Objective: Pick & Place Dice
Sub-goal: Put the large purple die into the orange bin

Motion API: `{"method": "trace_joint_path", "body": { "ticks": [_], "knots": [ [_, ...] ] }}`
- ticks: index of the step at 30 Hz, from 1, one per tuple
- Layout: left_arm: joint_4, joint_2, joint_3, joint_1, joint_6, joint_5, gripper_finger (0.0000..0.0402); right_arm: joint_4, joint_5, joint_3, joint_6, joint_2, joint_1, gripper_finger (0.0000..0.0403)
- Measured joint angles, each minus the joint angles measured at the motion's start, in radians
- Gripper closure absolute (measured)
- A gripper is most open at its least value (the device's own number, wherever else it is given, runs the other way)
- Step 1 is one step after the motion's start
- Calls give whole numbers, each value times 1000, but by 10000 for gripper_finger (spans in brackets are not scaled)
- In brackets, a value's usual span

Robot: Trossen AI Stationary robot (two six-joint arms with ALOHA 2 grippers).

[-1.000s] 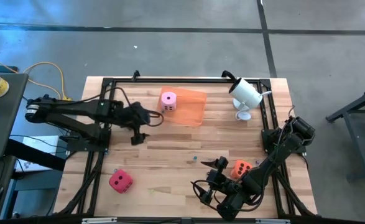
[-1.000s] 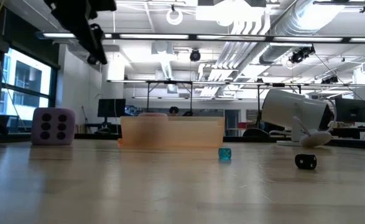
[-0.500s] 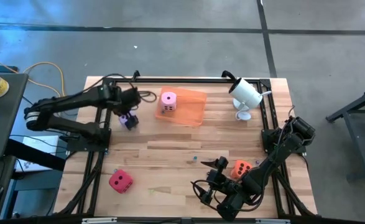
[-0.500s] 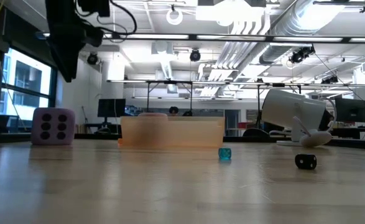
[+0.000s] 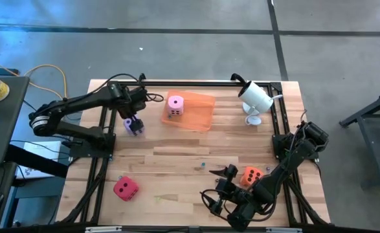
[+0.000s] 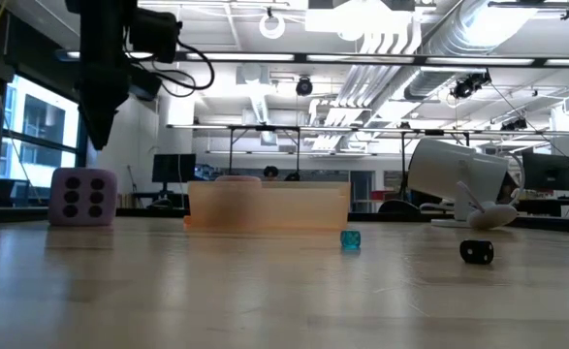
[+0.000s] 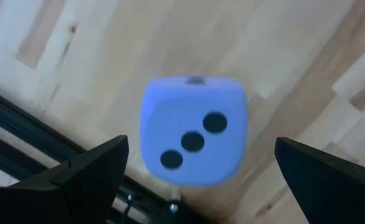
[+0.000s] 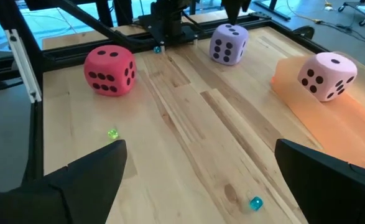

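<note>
The pink die (image 5: 175,105) is seen resting on the flat orange tray (image 5: 199,112) at the far middle of the tabletop (image 5: 177,155). The purple die (image 5: 133,124) sits just left of the tray, close to the black frame rail. The left end effector (image 5: 134,120) is held directly above it, fingers (image 7: 89,177) spread wide, nothing gripped. The red die (image 5: 125,188) lies near the left front edge. The right end effector (image 5: 225,173), spread apart, is parked beside the orange die (image 5: 252,175).

Matt foam dice (image 7: 193,130) (bare wood table (image 5: 177,155)).
</note>
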Motion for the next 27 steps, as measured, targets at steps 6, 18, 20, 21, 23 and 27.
{"method": "trace_joint_path", "body": {
  "ticks": [6, 18, 20, 21, 23, 27],
  "knots": [
    [22, 0, 0, 0, 16, -7, 8, 0, 4, 0, 0, 0, 3, 4],
    [-1, 0, -84, 23, 65, 8, 8, 2, 2, 0, 0, 0, 7, 4],
    [17, 0, -102, 29, 76, 7, 8, 2, 2, 0, 0, 0, 10, 4],
    [29, 0, -107, 33, 77, 5, 8, 2, 2, 0, 1, 0, 10, 4],
    [42, -1, -114, 39, 77, 5, 8, 2, 4, 0, 0, 0, 10, 4],
    [69, 0, -116, 51, 79, 5, 8, 3, 5, 0, 0, 0, 9, 4]
  ]
}}
